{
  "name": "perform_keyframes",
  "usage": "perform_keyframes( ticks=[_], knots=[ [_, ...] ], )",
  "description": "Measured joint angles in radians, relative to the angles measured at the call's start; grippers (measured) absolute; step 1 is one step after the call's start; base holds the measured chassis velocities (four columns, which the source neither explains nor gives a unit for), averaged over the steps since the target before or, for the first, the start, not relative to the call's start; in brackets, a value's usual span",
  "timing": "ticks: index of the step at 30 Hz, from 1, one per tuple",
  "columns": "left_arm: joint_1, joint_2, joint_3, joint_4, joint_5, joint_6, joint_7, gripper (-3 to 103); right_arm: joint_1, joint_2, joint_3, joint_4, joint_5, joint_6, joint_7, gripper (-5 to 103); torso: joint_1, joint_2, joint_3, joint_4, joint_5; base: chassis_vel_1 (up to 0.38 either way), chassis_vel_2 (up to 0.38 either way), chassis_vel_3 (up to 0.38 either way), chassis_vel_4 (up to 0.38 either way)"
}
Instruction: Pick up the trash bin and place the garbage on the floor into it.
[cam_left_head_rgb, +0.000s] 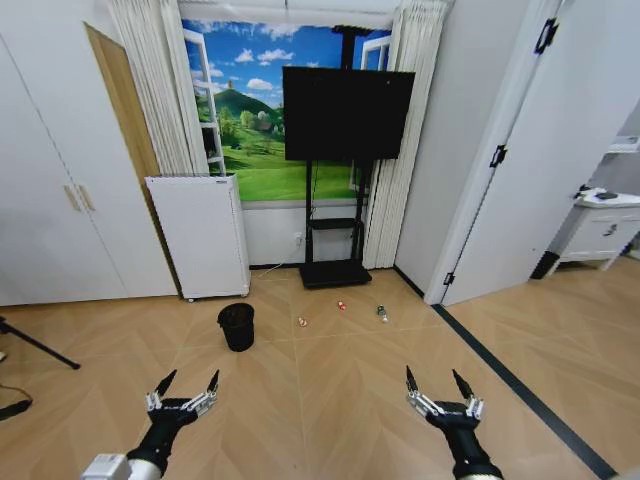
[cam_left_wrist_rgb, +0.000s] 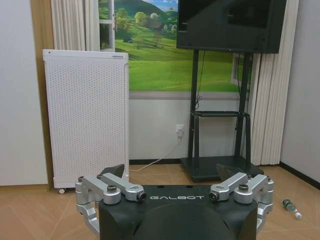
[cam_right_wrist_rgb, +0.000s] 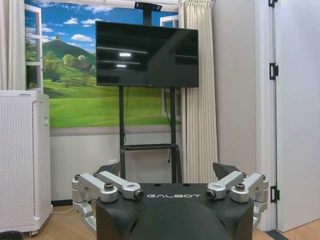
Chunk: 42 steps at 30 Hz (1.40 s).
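The trash bin (cam_left_head_rgb: 236, 326) stands upright on the wood floor, ahead of the left gripper (cam_left_head_rgb: 186, 387) and nearer to it than to the right gripper (cam_left_head_rgb: 439, 386). Both grippers hover low, jaws spread and empty. The garbage (cam_left_head_rgb: 342, 306) lies scattered on the floor beyond the bin, toward the TV stand (cam_left_head_rgb: 334, 270). The white appliance (cam_left_head_rgb: 198, 236) stands behind; no obstruction noted between.

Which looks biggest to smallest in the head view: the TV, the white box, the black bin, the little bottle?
1. TV
2. White box, close to the TV in size
3. Black bin
4. Little bottle
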<state>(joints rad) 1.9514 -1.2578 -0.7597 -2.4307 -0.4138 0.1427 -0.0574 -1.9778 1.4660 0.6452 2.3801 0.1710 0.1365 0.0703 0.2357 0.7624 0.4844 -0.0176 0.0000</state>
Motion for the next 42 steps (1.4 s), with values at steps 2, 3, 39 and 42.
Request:
perform_keyframes(
  ticks=[2, 3, 39, 42],
  knots=[
    [0.000, 0.000, 0.000, 0.000, 0.000, 0.000, 0.000, 100, 0.000, 0.000, 0.000, 0.000, 0.000, 0.000, 0.000, 100, 0.000, 0.000, 0.000, 0.0000, 0.0000, 0.000, 0.000, 0.000, 0.000],
    [0.000, 0.000, 0.000, 0.000, 0.000, 0.000, 0.000, 100, 0.000, 0.000, 0.000, 0.000, 0.000, 0.000, 0.000, 100, 0.000, 0.000, 0.000, 0.0000, 0.0000, 0.000, 0.000, 0.000, 0.000],
    [0.000, 0.000, 0.000, 0.000, 0.000, 0.000, 0.000, 100, 0.000, 0.000, 0.000, 0.000, 0.000, 0.000, 0.000, 100, 0.000, 0.000, 0.000, 0.0001, 0.0000, -0.004, 0.003, 0.004, -0.004],
    [0.000, 0.000, 0.000, 0.000, 0.000, 0.000, 0.000, 100, 0.000, 0.000, 0.000, 0.000, 0.000, 0.000, 0.000, 100, 0.000, 0.000, 0.000, 0.0001, 0.0000, -0.101, 0.083, 0.099, -0.111]
  ],
)
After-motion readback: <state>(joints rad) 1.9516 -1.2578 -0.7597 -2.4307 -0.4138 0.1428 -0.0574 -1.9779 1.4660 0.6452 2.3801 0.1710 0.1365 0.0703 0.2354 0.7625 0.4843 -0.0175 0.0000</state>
